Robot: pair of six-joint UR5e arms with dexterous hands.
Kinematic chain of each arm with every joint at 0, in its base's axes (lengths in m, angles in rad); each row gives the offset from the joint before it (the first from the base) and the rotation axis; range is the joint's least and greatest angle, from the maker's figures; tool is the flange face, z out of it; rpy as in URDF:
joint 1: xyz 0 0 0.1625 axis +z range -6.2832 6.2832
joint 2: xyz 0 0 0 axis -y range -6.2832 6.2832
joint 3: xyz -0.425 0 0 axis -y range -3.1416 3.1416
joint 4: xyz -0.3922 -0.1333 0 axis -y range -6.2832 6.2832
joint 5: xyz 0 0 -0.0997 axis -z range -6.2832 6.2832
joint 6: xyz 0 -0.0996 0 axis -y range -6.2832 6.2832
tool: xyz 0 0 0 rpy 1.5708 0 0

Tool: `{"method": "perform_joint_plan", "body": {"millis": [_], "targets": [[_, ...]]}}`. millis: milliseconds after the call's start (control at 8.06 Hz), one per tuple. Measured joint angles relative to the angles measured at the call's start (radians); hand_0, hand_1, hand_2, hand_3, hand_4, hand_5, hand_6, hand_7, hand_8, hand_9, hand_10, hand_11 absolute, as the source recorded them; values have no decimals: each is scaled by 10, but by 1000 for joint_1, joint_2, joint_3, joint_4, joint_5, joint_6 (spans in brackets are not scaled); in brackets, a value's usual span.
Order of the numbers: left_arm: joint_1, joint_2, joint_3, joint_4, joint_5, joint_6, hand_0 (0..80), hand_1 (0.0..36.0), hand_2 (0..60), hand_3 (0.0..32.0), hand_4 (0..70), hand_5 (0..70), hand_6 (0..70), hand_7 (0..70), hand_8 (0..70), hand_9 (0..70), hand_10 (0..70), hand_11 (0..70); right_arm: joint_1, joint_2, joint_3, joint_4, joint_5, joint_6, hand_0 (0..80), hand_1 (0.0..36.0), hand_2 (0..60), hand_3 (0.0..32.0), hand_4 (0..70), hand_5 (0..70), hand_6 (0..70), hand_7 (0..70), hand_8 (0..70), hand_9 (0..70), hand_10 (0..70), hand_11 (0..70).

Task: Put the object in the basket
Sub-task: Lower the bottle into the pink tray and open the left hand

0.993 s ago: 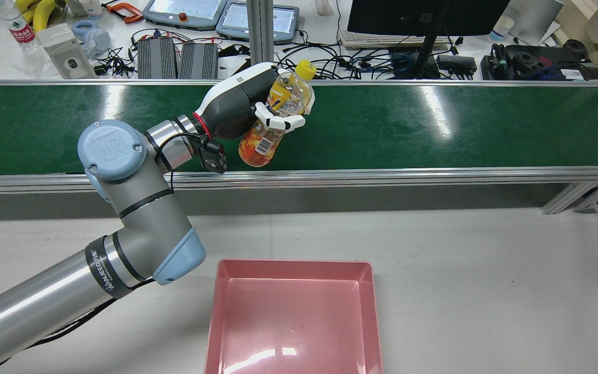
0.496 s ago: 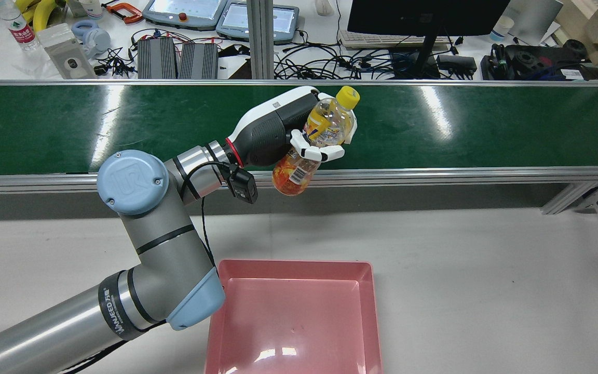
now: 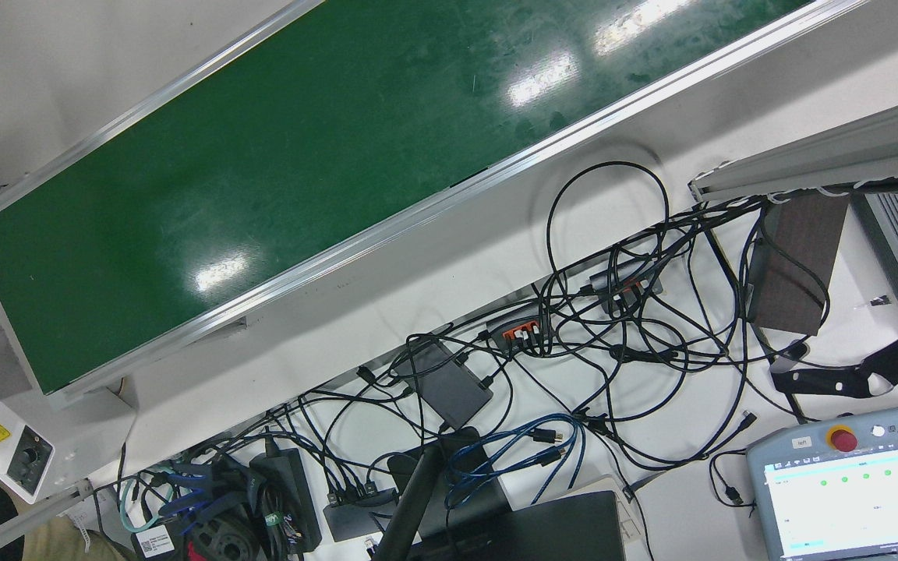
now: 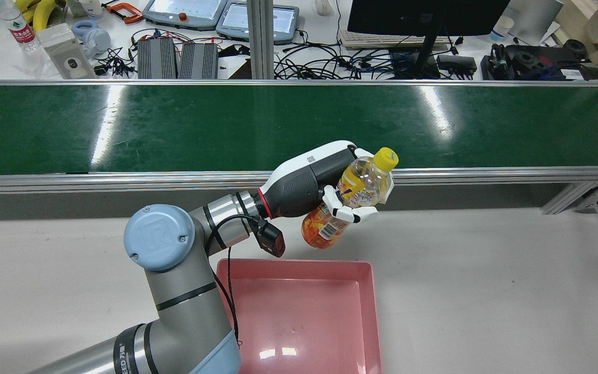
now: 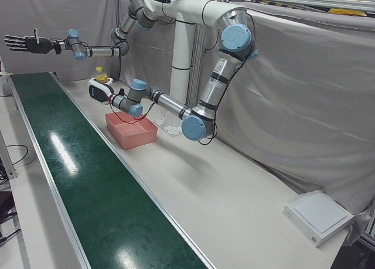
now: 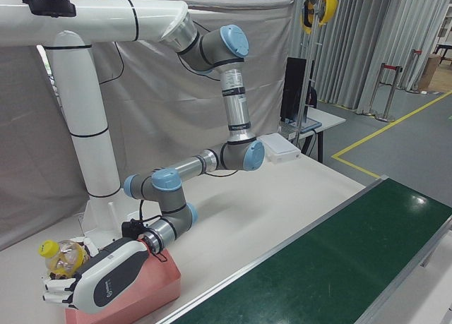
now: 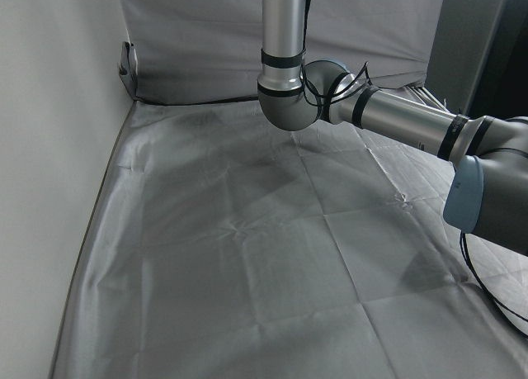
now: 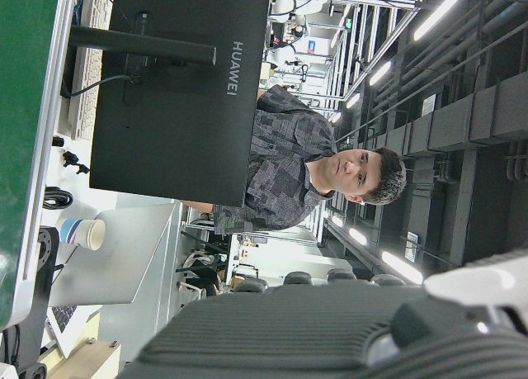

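Observation:
A clear bottle [image 4: 361, 184] with a yellow cap and an orange label is held tilted in my left hand [image 4: 309, 182], whose fingers are shut around its middle. It hangs in the air over the table, just beyond the far rim of the pink basket [image 4: 375, 322], between the basket and the conveyor. The basket holds nothing. The hand [image 6: 106, 278], bottle [image 6: 63, 257] and basket [image 6: 152, 289] also show in the right-front view. My right hand [image 5: 23, 43] is raised high above the belt's far end, fingers spread and holding nothing.
The green conveyor belt [image 4: 226, 124] runs across behind the table with a metal rail on its near edge. Beyond it a desk holds a monitor [image 4: 423, 15], cables and pendants. A white box [image 5: 319, 216] lies at the table's far end.
My left hand has carried the bottle off the belt, toward me and to the right in the rear view. It now hangs just past the basket's far rim.

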Motion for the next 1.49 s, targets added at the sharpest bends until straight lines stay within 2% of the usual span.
{"method": "perform_joint_plan", "body": {"millis": [372,496,620,745,869,993,1117,1241,1489], "targets": [[57,60,-4,-63,2,29,500,190,600,0,700,700,700,700,700,700,598,700,0,0,0,0,0,-1,0,0,0,0,0,0,0,0,0,0,0,0],[73,78,-7,-72,2,39,503,152,600,0,700,700,682,700,599,700,533,700,0,0,0,0,0,-1,0,0,0,0,0,0,0,0,0,0,0,0],[89,88,-14,-78,2,48,493,101,257,0,685,632,398,536,392,543,404,566,0,0,0,0,0,-1,0,0,0,0,0,0,0,0,0,0,0,0],[101,100,-25,-97,3,53,497,107,94,0,411,396,193,296,249,373,297,434,0,0,0,0,0,-1,0,0,0,0,0,0,0,0,0,0,0,0],[107,130,-44,-128,2,55,499,113,2,0,240,270,64,114,133,212,201,302,0,0,0,0,0,-1,0,0,0,0,0,0,0,0,0,0,0,0],[112,181,-70,-170,2,56,503,112,0,0,193,143,0,78,96,154,99,156,0,0,0,0,0,-1,0,0,0,0,0,0,0,0,0,0,0,0],[116,227,-90,-208,1,56,509,114,0,0,177,82,0,61,69,117,70,115,0,0,0,0,0,-1,0,0,0,0,0,0,0,0,0,0,0,0],[119,251,-100,-231,1,56,515,121,0,0,147,55,0,37,50,90,58,99,0,0,0,0,0,-1,0,0,0,0,0,0,0,0,0,0,0,0],[124,277,-109,-251,1,56,511,118,0,0,156,49,0,34,47,87,50,87,0,0,0,0,0,-1,0,0,0,0,0,0,0,0,0,0,0,0]]}}
